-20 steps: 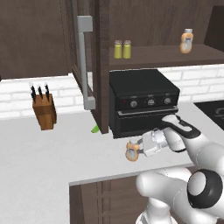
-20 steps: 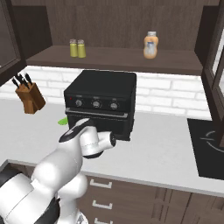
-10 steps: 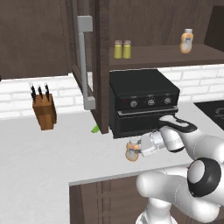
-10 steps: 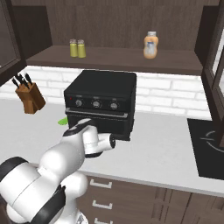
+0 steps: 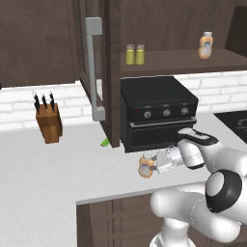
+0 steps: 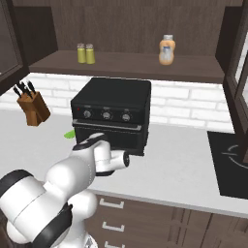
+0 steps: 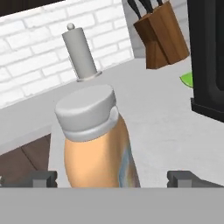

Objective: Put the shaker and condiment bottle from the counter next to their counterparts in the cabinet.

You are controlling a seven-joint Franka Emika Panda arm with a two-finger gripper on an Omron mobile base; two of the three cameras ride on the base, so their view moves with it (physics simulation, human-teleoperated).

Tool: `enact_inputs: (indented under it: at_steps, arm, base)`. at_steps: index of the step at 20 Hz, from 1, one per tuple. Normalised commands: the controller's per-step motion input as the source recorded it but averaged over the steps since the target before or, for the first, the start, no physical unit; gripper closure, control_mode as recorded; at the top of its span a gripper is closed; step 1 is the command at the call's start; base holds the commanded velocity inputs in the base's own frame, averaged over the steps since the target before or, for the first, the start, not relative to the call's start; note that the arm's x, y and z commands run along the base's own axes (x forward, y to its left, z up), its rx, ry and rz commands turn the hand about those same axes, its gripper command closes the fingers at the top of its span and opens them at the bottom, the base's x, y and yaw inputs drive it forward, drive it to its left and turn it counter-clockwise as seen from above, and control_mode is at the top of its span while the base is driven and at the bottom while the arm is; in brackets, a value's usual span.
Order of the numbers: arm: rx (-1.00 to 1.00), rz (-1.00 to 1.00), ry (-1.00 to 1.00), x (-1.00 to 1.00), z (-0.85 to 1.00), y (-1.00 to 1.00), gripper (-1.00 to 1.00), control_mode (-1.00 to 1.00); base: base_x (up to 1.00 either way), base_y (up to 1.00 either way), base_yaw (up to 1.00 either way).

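Close up, the squat orange condiment bottle, pale-capped, stands between the wide-spread end effector fingers.

The white arm rises from near the base, bends at a dark-jointed elbow and reaches left, low over the near edge of the counter. Its forearm lies almost level, with the wrist turned so the hand points sideways to the left. The gripper sits at the end of that reach, and its jaws stand wide apart. In the hand view the gripper shows two dark fingertips spread far to either side. The bottle stands between them, with a gap to each tip.
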Motion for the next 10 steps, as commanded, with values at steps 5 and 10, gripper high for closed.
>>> enact_inputs:
  at_steps: [5, 10]
  arm:
    - [0.0, -0.11, -0.01, -0.19, -0.21, 0.45, 1.0, -1.0]
    - [0.0, -0.12, 0.0, -0.15, -0.14, 0.63, 1.0, -1.0]
  base:
    - [0.0, 0.0, 0.0]
    - [0.0, 0.0, 0.0]
